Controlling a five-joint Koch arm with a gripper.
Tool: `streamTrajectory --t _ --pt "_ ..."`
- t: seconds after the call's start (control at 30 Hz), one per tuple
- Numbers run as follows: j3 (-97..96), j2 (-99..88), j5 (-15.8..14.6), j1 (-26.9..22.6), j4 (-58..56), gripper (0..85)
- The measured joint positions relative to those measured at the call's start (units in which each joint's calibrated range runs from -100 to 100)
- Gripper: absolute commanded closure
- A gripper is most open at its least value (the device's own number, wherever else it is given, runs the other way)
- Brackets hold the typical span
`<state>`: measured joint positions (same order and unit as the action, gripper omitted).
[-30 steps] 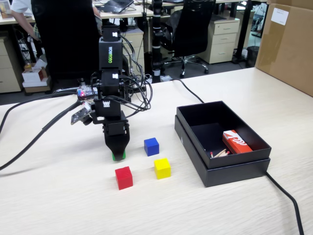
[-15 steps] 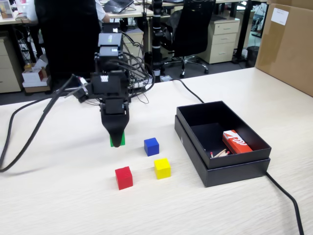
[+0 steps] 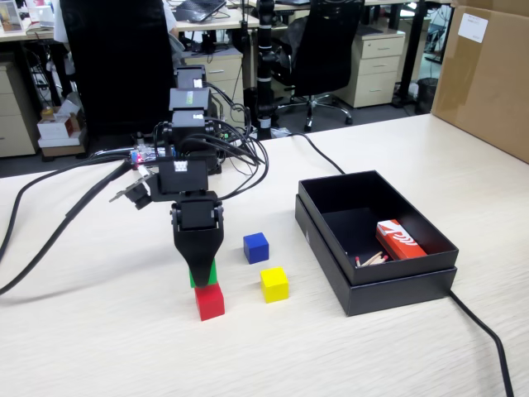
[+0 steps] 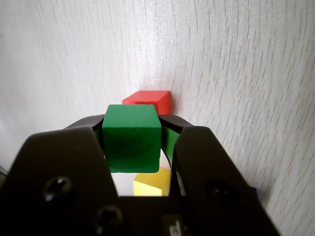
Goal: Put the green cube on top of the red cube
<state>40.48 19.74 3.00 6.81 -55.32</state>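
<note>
**Green cube over red, not released**

Gripper [image 3: 202, 277] is clamped on the green cube [image 4: 132, 137], holding it just above the red cube [image 3: 210, 301]. From the fixed view they look touching or nearly so; can't tell for sure. Left: seat it square, open the jaws, back off. Blue cube [image 3: 255, 247], yellow cube [image 3: 274, 284], black box [image 3: 397, 285] sit to the right. No label is readable.

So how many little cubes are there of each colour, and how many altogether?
Green cube, held in the end effector: 1
Red cube: 1
Blue cube: 1
Yellow cube: 1
Total: 4 cubes
</note>
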Motion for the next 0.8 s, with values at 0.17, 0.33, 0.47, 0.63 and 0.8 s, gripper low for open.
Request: streamTrajectory --t 0.17,0.33,0.47,0.63,0.8 --pt "0.00 0.78 0.00 -0.24 0.00 84.5" --pt "0.00 1.04 0.00 -0.24 0.00 84.5" --pt "0.00 1.94 0.00 -0.24 0.00 84.5" --pt "0.00 1.94 0.00 -0.29 0.00 84.3" --pt "0.00 1.94 0.00 -0.29 0.00 75.3"
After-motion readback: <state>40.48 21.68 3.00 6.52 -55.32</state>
